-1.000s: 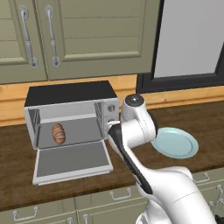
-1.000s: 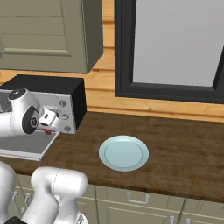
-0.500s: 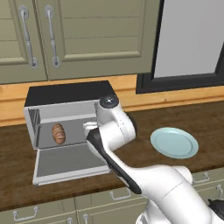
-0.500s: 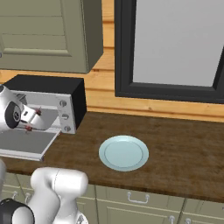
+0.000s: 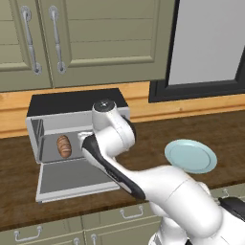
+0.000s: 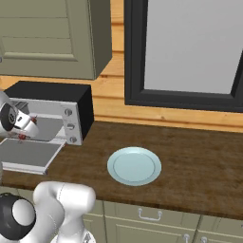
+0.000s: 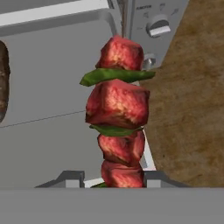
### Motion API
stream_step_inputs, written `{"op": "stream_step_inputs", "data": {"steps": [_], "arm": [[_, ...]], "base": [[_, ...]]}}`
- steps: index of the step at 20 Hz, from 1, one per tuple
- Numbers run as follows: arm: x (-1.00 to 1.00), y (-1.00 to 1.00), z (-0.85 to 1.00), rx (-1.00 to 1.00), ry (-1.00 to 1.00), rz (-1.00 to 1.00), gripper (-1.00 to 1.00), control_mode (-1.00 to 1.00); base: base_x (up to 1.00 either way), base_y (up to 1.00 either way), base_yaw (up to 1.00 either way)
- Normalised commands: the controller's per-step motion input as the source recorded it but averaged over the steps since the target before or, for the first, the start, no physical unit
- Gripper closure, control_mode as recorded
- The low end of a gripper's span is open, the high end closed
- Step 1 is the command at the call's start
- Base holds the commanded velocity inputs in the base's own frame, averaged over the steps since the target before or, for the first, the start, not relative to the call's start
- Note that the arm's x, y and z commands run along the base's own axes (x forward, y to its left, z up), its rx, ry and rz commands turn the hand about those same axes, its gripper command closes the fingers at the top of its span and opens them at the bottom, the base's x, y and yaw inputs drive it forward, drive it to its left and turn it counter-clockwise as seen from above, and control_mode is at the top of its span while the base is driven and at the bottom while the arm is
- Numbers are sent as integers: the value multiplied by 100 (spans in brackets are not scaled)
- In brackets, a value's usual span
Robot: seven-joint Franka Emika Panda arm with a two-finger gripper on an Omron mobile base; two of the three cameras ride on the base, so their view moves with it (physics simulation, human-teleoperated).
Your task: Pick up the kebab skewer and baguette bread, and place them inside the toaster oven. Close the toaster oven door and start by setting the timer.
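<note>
I have the kebab skewer (image 7: 119,118) clamped in the gripper (image 7: 113,178), hanging over the lowered toaster oven door (image 5: 72,178) at the mouth of the toaster oven (image 5: 76,103). The baguette bread (image 5: 63,146) already lies inside at the left. I'd carry the skewer in level and deep, right of the loaf, clear of the frame, before letting go.

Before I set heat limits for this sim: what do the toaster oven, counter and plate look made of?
Toaster oven: brushed silver metal front by its grey sheen, with a matte black top, likely painted metal. Counter: dark brown wood, judging by its mottled grain. Plate: pale blue, smooth and glossy, probably glazed ceramic, though plastic would look the same.
</note>
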Motion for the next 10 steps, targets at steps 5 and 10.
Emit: {"op": "stream_step_inputs", "data": {"steps": [5, 10], "arm": [[9, 11, 0, 0, 9, 0, 100, -100], [22, 13, -15, 0, 0, 2, 100, -100]], "base": [[0, 0, 0], [0, 0, 0]]}}
